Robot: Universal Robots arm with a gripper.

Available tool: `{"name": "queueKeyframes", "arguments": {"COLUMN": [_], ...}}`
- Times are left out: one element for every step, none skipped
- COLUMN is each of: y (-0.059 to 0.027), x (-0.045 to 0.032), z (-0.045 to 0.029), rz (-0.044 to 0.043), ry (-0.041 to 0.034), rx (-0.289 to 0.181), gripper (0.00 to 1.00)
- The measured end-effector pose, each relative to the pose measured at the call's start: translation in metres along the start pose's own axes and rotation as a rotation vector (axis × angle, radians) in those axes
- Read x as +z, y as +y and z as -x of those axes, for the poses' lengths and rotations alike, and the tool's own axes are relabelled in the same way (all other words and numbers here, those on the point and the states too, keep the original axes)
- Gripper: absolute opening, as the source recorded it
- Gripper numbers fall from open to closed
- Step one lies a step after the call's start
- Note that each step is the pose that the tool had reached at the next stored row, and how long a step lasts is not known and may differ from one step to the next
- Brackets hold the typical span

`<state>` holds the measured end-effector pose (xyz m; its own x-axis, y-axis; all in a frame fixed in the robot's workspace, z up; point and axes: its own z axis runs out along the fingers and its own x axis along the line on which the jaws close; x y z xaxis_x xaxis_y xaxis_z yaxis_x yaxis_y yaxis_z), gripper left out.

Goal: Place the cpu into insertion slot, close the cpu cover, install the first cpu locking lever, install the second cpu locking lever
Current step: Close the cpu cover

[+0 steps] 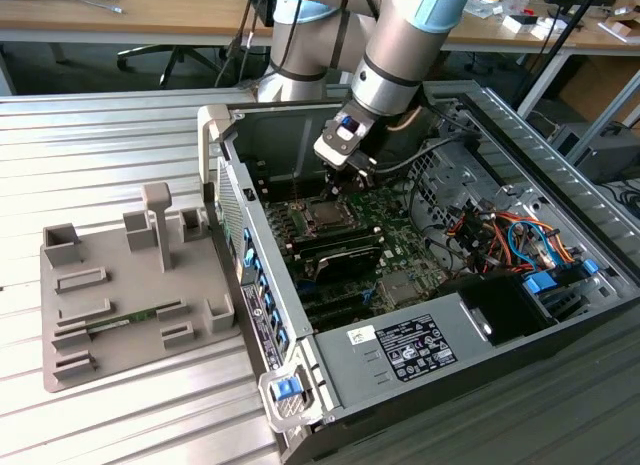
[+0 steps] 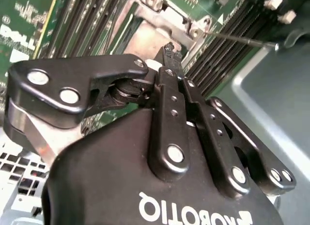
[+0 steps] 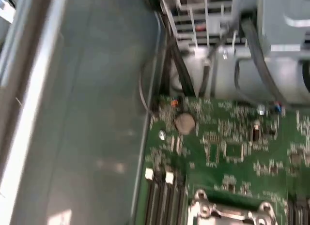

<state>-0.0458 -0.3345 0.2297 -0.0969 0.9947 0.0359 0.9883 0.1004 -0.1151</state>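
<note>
Ribbed metal bench (image 1: 110,115), open computer case (image 1: 275,135), claw (image 2: 164,55) pressed together above cpu cover (image 2: 154,11)

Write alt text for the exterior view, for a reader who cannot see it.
A robot arm's gripper hangs over the insertion slot on the green motherboard inside an open computer case. The case lies on a ribbed metal table, a grey tray beside it.

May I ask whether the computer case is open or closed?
Open: the computer case lies uncovered on top, its motherboard bare beneath the gripper.
</note>
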Motion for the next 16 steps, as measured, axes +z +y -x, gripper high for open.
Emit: {"name": "queueKeyframes", "arguments": {"y": [-0.0039,-0.0066,-0.0077,-0.008,-0.0082,-0.009,-0.0098,-0.0102,-0.0105,-0.011,-0.011,-0.011,-0.0111,-0.0116,-0.0118,-0.0121], "x": [0.0053,0.0083,0.0115,0.014,0.0158,0.019,0.0226,0.0238,0.0247,0.0257,0.0258,0.0258,0.0242,0.0205,0.0182,0.0157], "z": [0.0005,0.0008,0.001,0.0012,0.0015,0.0019,0.0024,0.0025,0.0028,0.0032,0.0033,0.0033,0.0032,0.0031,0.003,0.0029], "rz": [0.0,0.0,0.0,0.0,0.0001,-0.0001,0.0,0.0,0.0,-0.0004,-0.0002,-0.0002,0.0004,0.0001,0.0001,0.0], "ry": [-0.0001,-0.0001,0.0001,0.0,0.0,-0.0001,0.0,0.0,-0.0001,-0.0004,-0.0003,-0.0003,0.0003,-0.0001,0.0001,-0.0001], "rx": [0.0,0.0,0.0,0.0,0.0,0.0,0.0,0.0,0.0,0.0,0.0,0.0,0.0,0.0,0.0,0.0], "gripper": [0.1,0.1,0.1,0.1,0.1,0.1,0.1,0.1,0.1,0.1,0.1,0.1,0.1,0.1,0.1,0.1]}}
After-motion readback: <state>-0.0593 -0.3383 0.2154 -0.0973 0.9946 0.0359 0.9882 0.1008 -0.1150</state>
